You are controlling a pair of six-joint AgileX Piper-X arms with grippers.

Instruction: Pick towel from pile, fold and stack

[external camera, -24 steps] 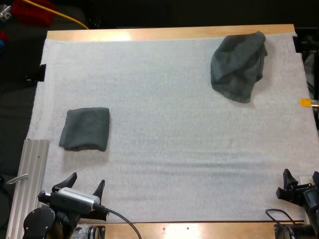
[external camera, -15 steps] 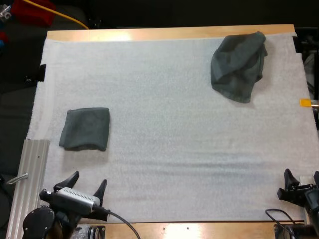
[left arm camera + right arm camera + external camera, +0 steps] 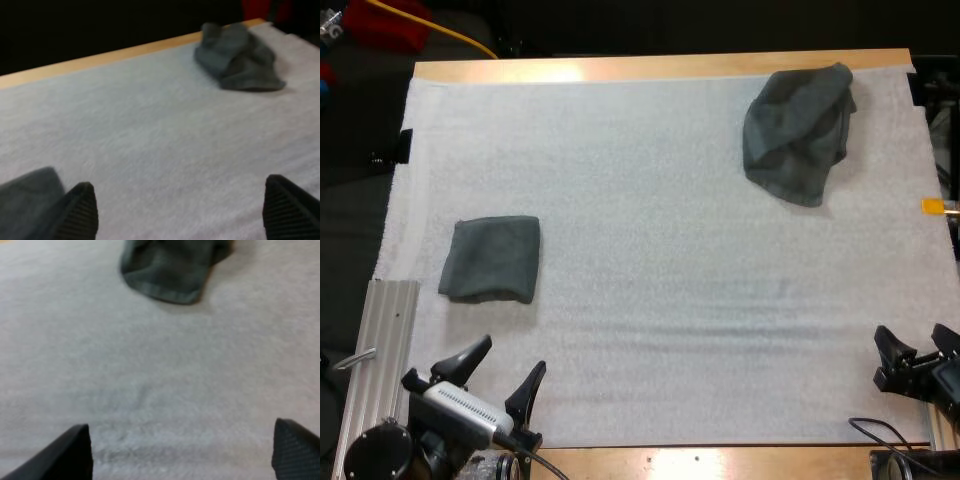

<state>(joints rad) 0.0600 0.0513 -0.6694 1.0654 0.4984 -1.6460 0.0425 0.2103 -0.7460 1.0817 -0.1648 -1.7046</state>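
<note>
One towel looks finished and one is left, as I read it. In the high view the flat, squarely folded dark grey-green towel (image 3: 490,259) lies at about 9 o'clock on the white towelling cloth (image 3: 650,300), well apart from everything else. I take it as the start of the stack. The crumpled dark grey-green towel (image 3: 798,130) sits bunched at about 1 o'clock, near the far edge of the wooden bench (image 3: 660,66), with neither arm anywhere near it.

My left gripper (image 3: 510,358) is at about 7 o'clock, at the cloth's near edge, its fingers spread wide and holding nothing. From its wrist camera the fingers (image 3: 80,212) stand well apart over bare cloth. A corner of the folded towel shows past one of them, and the crumpled one lies far off by the bench's far edge.

My right gripper (image 3: 913,340) is at about 5 o'clock, its fingers likewise wide and empty. Its wrist camera looks up the cloth at the crumpled towel's near hem, well ahead of the fingertips.

By my judgement the second cycle has not begun. What remains is to reach to 1 o'clock, lift the crumpled towel, spread and fold it, then set it squarely on the folded one at 9 o'clock.
</note>
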